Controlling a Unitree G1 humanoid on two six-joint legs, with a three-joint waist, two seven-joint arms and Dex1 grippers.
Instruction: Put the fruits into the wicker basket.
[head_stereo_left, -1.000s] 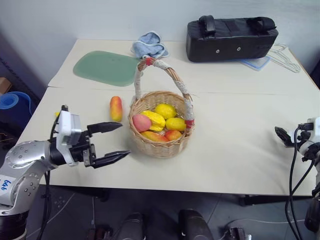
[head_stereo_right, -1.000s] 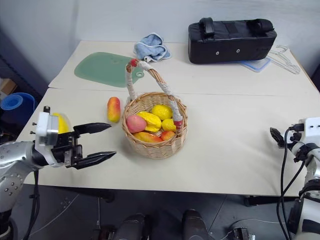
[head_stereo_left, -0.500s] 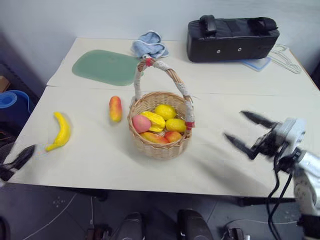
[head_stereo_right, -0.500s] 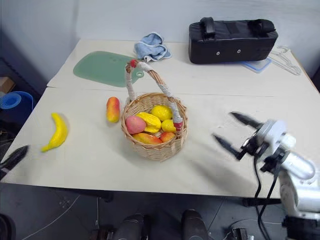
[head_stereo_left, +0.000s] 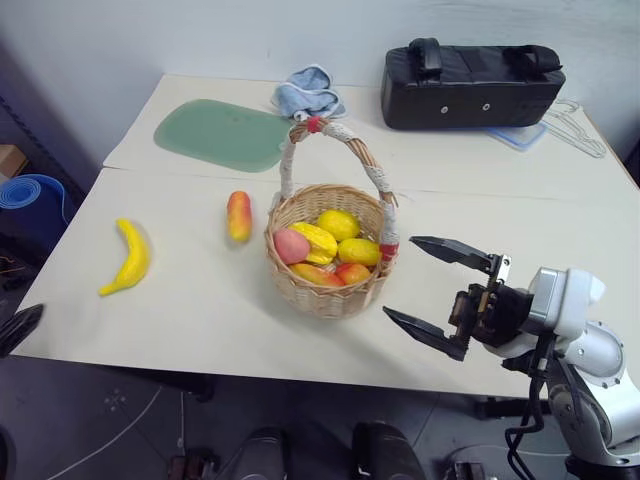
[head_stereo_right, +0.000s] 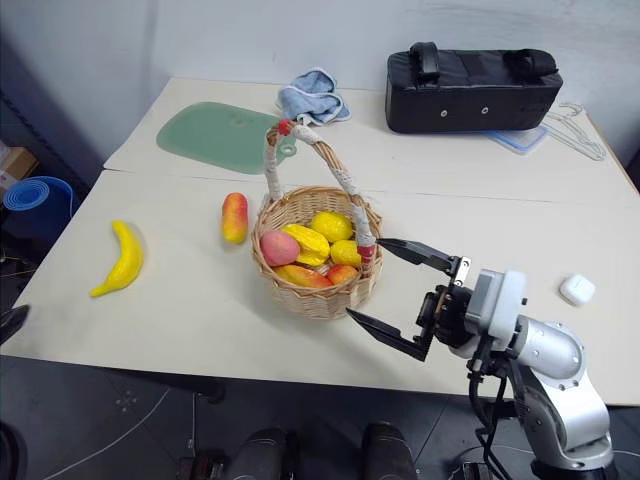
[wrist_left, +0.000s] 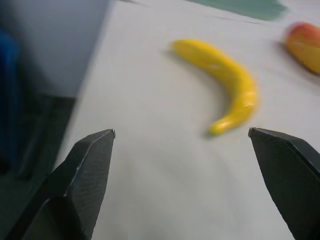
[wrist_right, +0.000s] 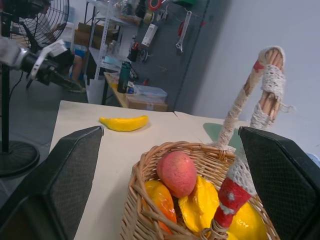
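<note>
The banana and mango lie loose on the table, left of our wicker basket already holding fruit. We hold our right gripper spread beside the basket; our left gripper, empty and spread, faces the banana, likely next.
</note>
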